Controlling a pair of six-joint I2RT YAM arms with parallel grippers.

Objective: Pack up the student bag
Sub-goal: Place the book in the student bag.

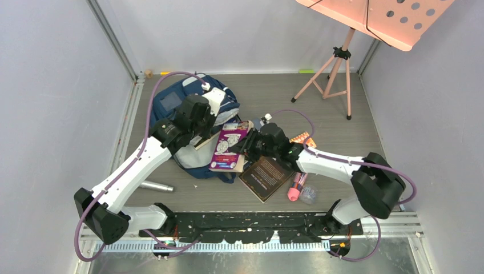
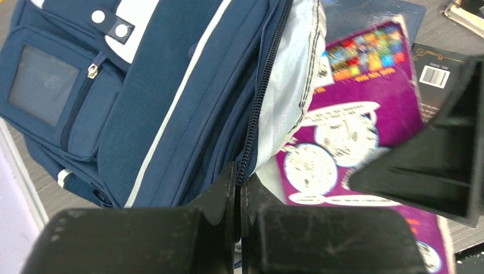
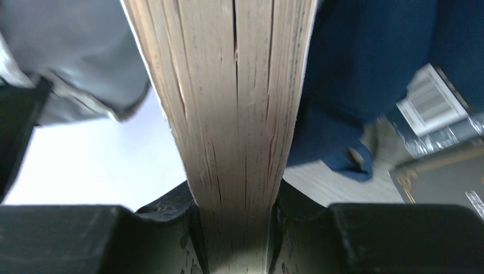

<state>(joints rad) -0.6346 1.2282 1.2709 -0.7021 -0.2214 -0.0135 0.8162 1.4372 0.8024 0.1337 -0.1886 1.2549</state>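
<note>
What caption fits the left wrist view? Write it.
Left gripper pinches the zipper edge of the navy backpack beside a purple book.

Navy, pale-striped student bag (image 2: 171, 85); purple book (image 2: 371, 97) with white circles.

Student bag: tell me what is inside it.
Through the open zip of the student bag a book and pale grey lining show. The left gripper pinches that edge; anything deeper is hidden by the fabric.
</note>
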